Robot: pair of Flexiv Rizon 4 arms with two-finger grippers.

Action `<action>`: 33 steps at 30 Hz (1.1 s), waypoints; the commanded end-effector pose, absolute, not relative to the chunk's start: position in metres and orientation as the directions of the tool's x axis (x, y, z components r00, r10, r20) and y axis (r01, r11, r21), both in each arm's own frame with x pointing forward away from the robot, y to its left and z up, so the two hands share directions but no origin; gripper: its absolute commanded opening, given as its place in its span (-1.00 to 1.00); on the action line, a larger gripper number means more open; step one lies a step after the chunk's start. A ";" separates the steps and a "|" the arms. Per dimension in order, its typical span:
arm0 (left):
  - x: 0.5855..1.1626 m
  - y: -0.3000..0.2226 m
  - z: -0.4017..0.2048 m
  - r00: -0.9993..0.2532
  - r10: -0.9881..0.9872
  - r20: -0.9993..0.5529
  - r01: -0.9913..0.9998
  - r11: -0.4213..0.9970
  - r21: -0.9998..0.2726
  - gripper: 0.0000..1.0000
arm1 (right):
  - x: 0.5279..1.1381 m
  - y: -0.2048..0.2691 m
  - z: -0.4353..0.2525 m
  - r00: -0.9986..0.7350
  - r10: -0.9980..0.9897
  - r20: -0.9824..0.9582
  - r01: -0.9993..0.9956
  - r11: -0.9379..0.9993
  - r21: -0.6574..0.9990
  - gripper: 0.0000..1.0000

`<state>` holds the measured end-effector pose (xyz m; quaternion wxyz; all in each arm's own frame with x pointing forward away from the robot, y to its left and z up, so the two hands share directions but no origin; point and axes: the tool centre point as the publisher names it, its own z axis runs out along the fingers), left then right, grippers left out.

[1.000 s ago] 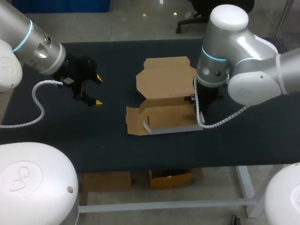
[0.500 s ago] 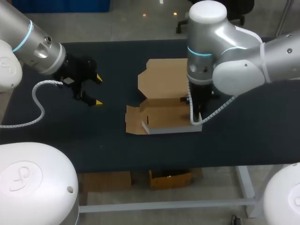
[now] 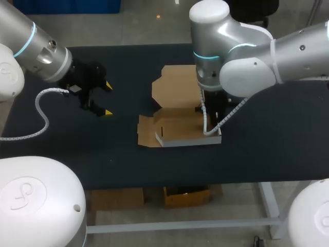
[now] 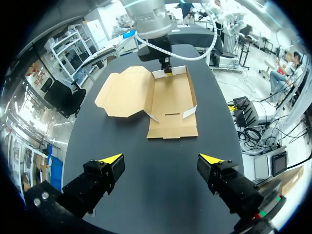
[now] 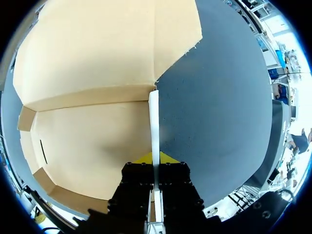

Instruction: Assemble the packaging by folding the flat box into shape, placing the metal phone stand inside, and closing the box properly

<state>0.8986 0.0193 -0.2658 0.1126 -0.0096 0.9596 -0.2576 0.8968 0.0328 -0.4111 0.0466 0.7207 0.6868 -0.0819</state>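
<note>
Box (image 3: 177, 110) lies half-folded at mid-table, one side wall (image 5: 153, 117) clamped in the right gripper (image 5: 154, 158), whose arm has swung left over it, so shaping looks under way; left gripper (image 3: 107, 99) idles, fingers apart.

Tan box (image 3: 175, 87), black table (image 3: 128, 67)

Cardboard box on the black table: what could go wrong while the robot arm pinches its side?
1. The right gripper pinches only the thin side wall of the half-folded brown cardboard box. Pulling too hard might crease or tear that wall.
2. Nothing else holds the box down. The left gripper hangs open, well apart from it, so the whole box may slide or lift instead of folding.
</note>
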 end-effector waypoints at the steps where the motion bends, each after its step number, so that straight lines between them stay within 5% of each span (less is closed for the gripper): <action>1: 0.898 0.019 -0.265 -0.974 -0.077 -0.211 0.038 0.869 -0.493 1.00 | 0.900 0.036 -0.410 0.050 0.969 -0.241 0.995 -0.068 -0.067 -1.00; 21: 0.898 0.019 -0.265 -0.974 -0.077 -0.211 0.038 0.869 -0.493 1.00 | 0.900 0.032 -0.406 0.078 0.924 -0.374 0.995 -0.098 -0.036 -1.00; 33: 0.898 0.019 -0.265 -0.974 -0.077 -0.211 0.038 0.869 -0.493 1.00 | 0.892 0.028 -0.410 0.059 0.981 -0.185 0.997 -0.049 0.058 -1.00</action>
